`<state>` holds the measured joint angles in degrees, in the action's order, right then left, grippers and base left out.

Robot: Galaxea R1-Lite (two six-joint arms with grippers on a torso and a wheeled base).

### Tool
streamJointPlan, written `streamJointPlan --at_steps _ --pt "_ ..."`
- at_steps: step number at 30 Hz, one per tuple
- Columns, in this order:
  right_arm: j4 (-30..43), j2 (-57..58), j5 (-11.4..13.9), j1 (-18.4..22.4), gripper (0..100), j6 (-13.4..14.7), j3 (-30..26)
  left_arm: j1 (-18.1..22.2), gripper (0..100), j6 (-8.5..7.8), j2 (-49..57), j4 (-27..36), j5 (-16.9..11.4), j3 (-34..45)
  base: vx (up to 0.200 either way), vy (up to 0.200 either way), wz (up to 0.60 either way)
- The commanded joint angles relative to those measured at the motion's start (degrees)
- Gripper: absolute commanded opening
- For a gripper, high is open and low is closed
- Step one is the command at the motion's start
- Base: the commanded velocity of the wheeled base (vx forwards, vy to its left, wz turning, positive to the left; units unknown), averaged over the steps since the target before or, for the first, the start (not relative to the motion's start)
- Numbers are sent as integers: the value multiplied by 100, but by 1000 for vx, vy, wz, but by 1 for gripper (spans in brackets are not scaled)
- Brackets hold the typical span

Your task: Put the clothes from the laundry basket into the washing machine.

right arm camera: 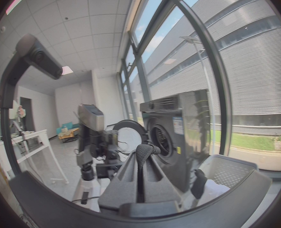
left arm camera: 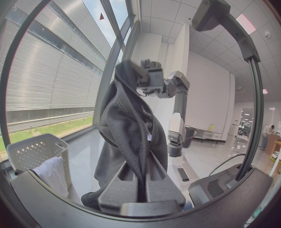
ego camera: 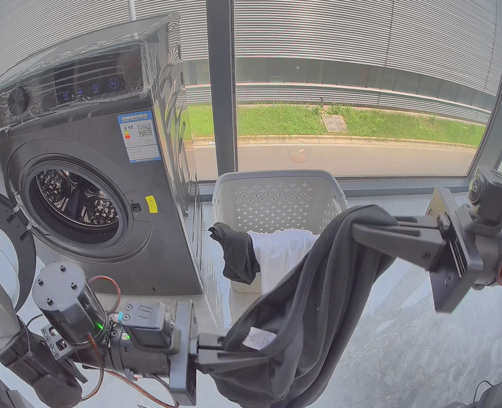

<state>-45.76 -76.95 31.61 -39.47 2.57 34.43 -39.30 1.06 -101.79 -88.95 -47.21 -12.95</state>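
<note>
You've got a grey sheet-metal washing machine (ego camera: 166, 143) with its round door (ego camera: 4, 245) open and a perforated drum (ego camera: 75, 196), standing on glossy marbled floor tiles (ego camera: 421, 341) by a glass wall. The white perforated plastic laundry basket (ego camera: 279, 199) sits beside it, with a white cloth (ego camera: 279, 256) and a black cloth (ego camera: 236, 250) draped over the rim. A dark mesh-knit garment (ego camera: 313, 296) hangs in mid-air in front of the basket. The left gripper (ego camera: 245, 351) is clamped on its lower end and the right gripper (ego camera: 359, 232) on its top.
</note>
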Motion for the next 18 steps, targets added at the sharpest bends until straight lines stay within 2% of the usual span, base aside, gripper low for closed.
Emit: streamJointPlan --at_steps 1,5,8,10,11,12,18 --pt "-3 -84 -85 678 0 -20 -59 494 0 17 414 -25 63 -182 0 0 0" --pt "-3 -66 -146 898 0 -29 -59 634 0 35 450 -8 221 -454 0 0 0" --pt "-20 -75 -199 1240 0 -20 -59 696 0 360 432 10 555 -1219 0 0 0" --pt "-29 -75 -199 1275 0 -20 -59 696 0 412 432 10 635 -1324 0 0 0" --pt "-47 -57 -190 1337 0 -11 -50 652 0 650 414 36 986 -1852 0 0 0" --pt "-47 -31 -190 1337 0 -11 -50 643 0 711 423 80 1074 -2019 0 0 0" --pt "-47 39 -155 1346 0 -2 -76 599 0 746 450 493 1162 -2449 0 0 0"
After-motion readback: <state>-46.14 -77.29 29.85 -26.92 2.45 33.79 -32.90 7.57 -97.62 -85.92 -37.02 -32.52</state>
